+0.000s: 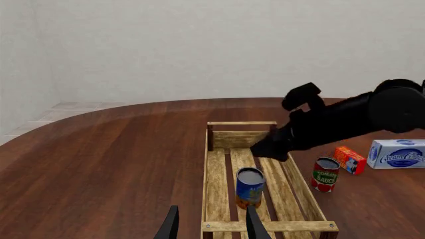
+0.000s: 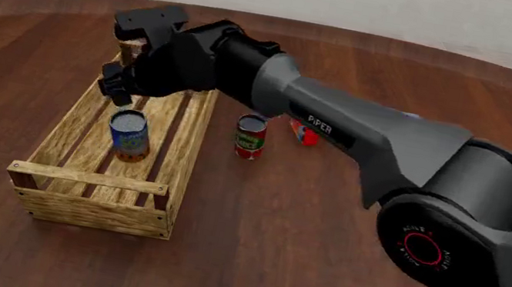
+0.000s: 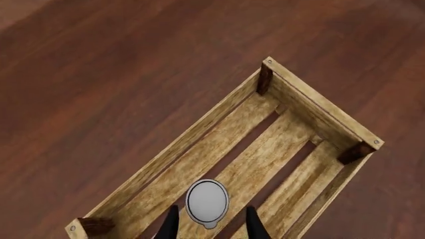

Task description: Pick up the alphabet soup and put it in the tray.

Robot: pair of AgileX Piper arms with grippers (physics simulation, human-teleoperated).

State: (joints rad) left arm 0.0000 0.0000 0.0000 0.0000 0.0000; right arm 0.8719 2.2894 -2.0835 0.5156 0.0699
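Standing upright on the slatted floor of the tray [image 2: 71, 130], the alphabet soup [image 2: 129, 134] sits toward the middle of the crate, a little nearer the near end bar than the far one. The right gripper [image 3: 208, 222] hangs straight above it, fingers spread to either side of the silver lid and not touching it, so the can looks released, judging by the gap around it. Such a hold makes sense for a drop-off: the right arm reaches across from the right and comes down from above, which clears the crate's raised walls. The left gripper [image 1: 210, 225] waits low at the near left, jaws parted and holding nothing, well apart from the can, out of the other arm's way.

To the right of the tray stand a smaller red-and-green can [image 2: 250, 136] and, just beyond it, a small orange box [image 1: 350, 160]; a blue-and-white carton [image 1: 397, 153] lies farther right. Everything rests on a dark, glossy wooden table [image 2: 279, 257] with a curved far edge, before a plain pale wall [image 1: 212, 45].
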